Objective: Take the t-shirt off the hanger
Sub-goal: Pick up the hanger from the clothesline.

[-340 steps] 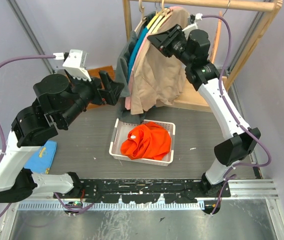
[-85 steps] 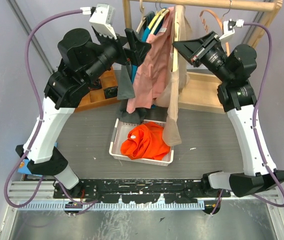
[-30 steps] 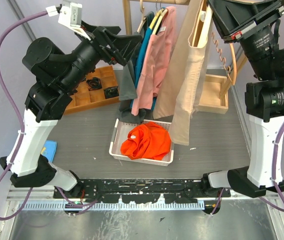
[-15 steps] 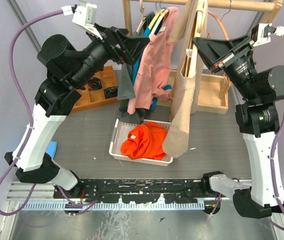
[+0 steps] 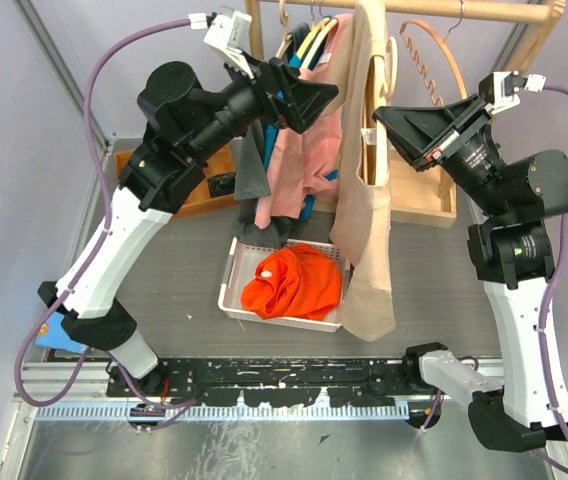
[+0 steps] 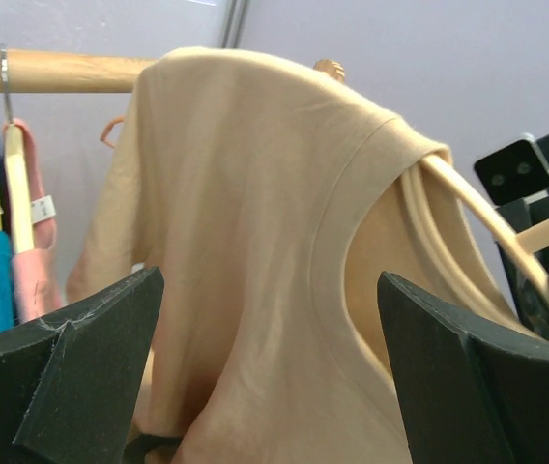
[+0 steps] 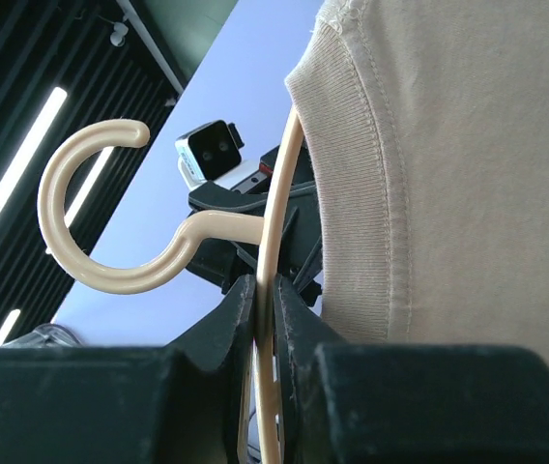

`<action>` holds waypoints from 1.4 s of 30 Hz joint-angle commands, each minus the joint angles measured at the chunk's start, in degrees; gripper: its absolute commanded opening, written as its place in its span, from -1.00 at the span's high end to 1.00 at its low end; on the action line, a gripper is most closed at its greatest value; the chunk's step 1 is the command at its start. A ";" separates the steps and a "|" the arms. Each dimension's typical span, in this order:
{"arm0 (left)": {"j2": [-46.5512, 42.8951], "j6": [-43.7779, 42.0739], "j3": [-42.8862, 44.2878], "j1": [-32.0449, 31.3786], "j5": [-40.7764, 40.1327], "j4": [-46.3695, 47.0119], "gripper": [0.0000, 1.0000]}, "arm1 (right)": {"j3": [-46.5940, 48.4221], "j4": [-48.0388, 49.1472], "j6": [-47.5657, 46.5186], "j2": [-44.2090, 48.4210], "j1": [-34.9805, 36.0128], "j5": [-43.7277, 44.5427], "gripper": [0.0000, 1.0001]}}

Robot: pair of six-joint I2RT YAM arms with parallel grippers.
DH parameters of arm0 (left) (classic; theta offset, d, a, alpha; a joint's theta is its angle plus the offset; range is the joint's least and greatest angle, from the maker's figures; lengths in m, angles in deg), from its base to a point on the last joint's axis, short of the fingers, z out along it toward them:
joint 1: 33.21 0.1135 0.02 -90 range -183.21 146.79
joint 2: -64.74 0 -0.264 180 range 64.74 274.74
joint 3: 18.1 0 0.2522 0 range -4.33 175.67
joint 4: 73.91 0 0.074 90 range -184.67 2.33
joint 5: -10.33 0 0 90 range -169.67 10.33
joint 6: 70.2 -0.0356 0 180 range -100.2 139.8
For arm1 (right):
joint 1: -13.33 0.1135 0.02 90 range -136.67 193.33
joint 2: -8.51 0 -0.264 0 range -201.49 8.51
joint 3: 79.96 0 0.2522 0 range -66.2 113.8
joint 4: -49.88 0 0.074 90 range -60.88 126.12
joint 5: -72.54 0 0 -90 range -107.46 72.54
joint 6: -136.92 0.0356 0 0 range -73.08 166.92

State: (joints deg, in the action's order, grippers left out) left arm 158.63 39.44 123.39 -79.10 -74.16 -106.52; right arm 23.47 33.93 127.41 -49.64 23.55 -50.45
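The right gripper [image 7: 265, 290] is clenched on the cream plastic hanger [image 7: 221, 229] carrying the beige fabric t-shirt [image 5: 364, 240], and the left gripper [image 6: 267, 290] stands wide open before its collar, apparently not touching.

Walls [image 5: 24, 150]: plain pale lilac, at both sides and behind.
Table [image 5: 184, 285]: dark grey, matte top.
Rack [image 5: 484, 10]: light wood, round rail across the back, slanted post at right.
Ceiling [image 7: 23, 48]: dark slats.
Light [image 7: 12, 179]: long bright strips overhead.
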 commanded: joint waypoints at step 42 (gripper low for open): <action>7.69 -6.55 -0.83 -4.91 -0.36 9.12 -0.44 | -11.59 9.16 7.98 7.51 -0.20 2.22 0.99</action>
State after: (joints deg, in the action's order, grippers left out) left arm 167.78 34.81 124.74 -84.03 -72.23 -98.11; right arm 10.77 35.65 134.21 -44.44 23.22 -48.13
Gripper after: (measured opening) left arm 0.654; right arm 0.166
